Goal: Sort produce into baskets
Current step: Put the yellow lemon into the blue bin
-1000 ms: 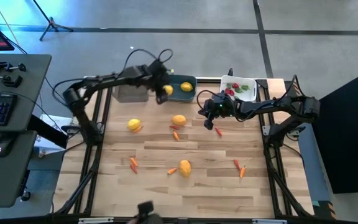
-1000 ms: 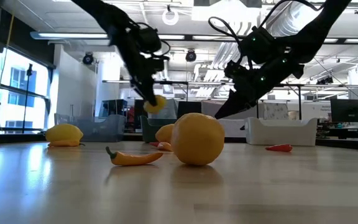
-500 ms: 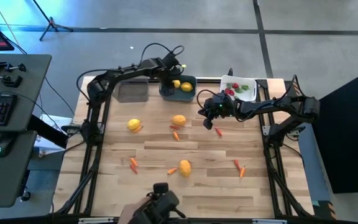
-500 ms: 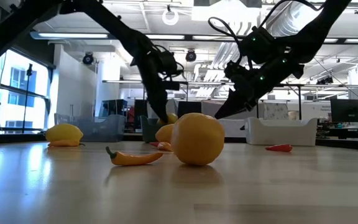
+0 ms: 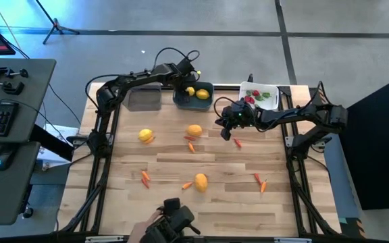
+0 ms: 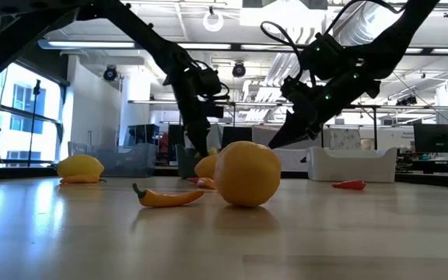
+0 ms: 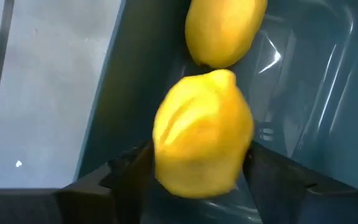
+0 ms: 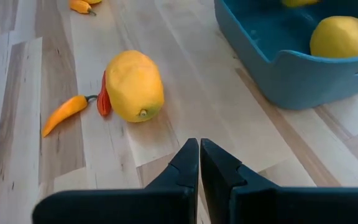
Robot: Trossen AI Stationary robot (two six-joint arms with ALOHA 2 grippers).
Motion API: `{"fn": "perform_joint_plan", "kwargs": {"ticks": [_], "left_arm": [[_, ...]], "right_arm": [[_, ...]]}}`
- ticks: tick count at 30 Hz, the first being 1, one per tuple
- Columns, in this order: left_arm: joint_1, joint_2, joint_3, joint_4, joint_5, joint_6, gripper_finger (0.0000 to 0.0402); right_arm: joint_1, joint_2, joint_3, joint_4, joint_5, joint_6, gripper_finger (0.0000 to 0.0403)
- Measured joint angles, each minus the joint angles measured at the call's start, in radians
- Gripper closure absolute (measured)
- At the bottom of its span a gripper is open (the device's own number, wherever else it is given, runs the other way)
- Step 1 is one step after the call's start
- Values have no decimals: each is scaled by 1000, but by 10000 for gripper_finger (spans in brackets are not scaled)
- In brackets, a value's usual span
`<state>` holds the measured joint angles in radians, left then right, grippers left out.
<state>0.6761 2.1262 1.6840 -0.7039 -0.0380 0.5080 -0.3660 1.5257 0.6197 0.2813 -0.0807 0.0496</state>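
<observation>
high view shows two lemons in the teal basket (image 5: 194,94), under the left gripper (image 5: 184,84), jaws apart, one lemon (image 7: 204,140) just between them. right gripper (image 5: 227,131) hovers shut. three lemons, orange and red peppers are unsorted on the table (image 5: 167,206).
</observation>
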Motion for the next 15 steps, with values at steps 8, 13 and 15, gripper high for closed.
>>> {"fn": "perform_joint_plan", "kwargs": {"ticks": [8,13,15], "left_arm": [[14,0,-1,-26,15,-16,152],[25,-18,-2,-7,71,-26,202],[25,-33,-2,22,101,-28,234]], "right_arm": [[0,0,0,0,-4,48,396],[0,0,0,0,-6,32,396],[0,0,0,0,-6,37,396]]}}
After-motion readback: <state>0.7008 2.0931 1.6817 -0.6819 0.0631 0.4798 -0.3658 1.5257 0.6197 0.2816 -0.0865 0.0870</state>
